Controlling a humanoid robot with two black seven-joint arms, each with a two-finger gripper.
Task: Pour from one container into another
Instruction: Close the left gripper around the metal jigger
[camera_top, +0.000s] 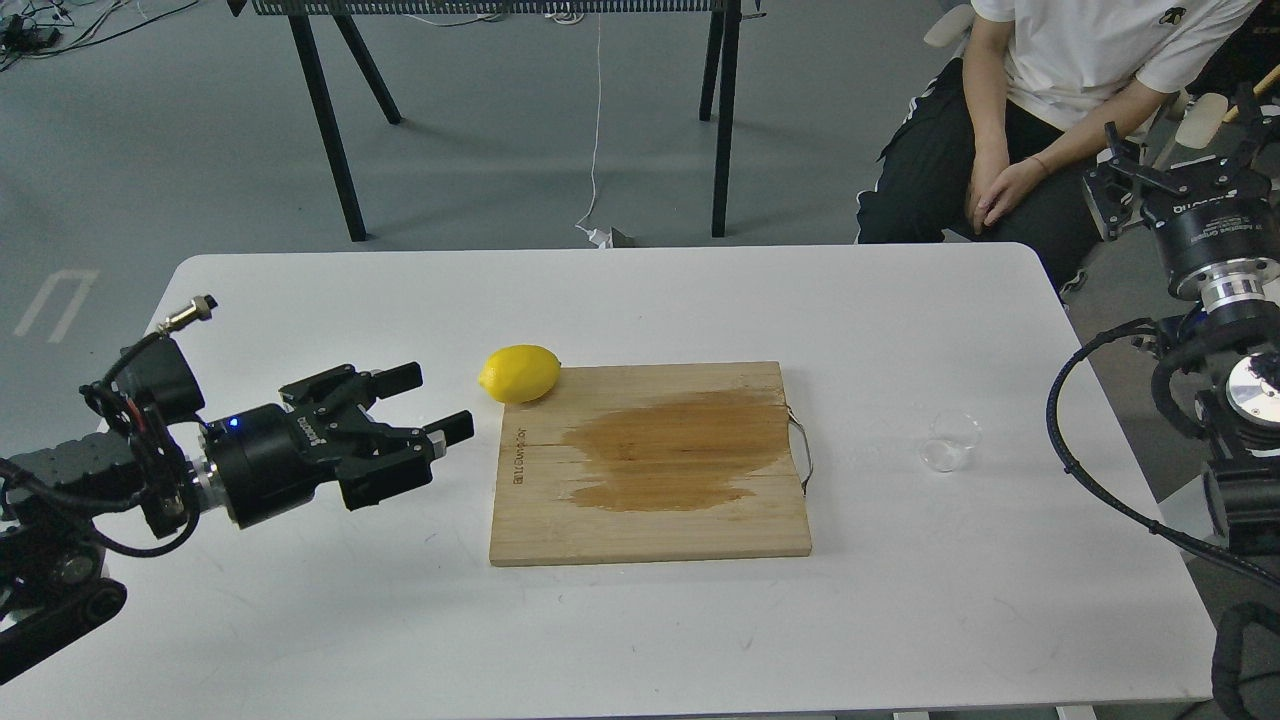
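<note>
The clear round cup (948, 441) stands on the white table (640, 300) to the right of the cutting board. The steel jigger does not show; my left gripper's dark body covers the spot left of the board. My left gripper (432, 402) is held well above the table, pointing right toward the board, fingers spread open with nothing between them. My right gripper (1180, 165) is raised off the table's far right corner, well behind the cup, its fingers apart and empty.
A yellow lemon (520, 373) rests at the far left corner of the wooden cutting board (650, 520), which has a wet stain and a metal handle on its right. A seated person (1050, 90) is behind the right corner. Black stand legs (722, 120) rise behind the table.
</note>
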